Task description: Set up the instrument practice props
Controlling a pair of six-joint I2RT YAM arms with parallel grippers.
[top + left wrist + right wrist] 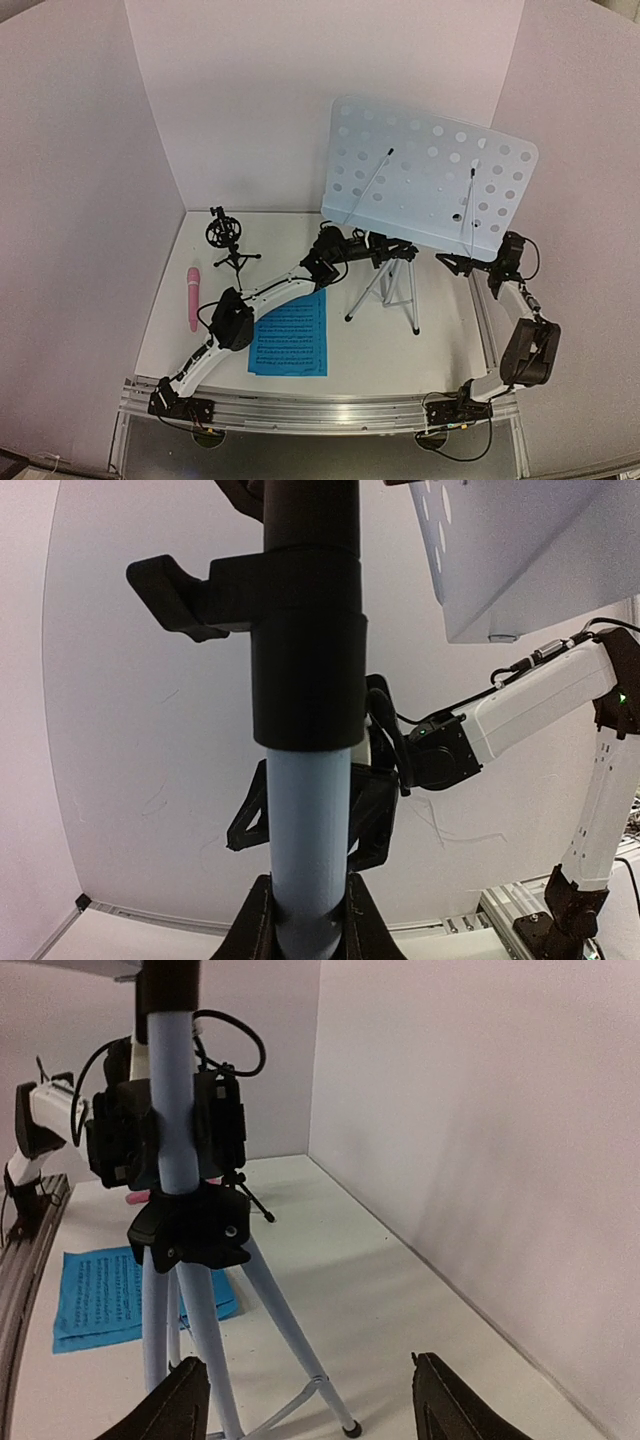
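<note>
Steadiness first: with left pincer clamped narrow on the pole of the music stand mid-worktop and right pincer wide and empty just right of it, brace upright, then fetch the sheet-music pages lying near-left.

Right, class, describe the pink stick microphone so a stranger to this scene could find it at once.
Start at the pale-blue perforated music stand and look across the white table to its left edge. There, left of the small black tripod mic mount and the blue sheet-music pages, lies the pink stick microphone. It alone is pink.
</note>
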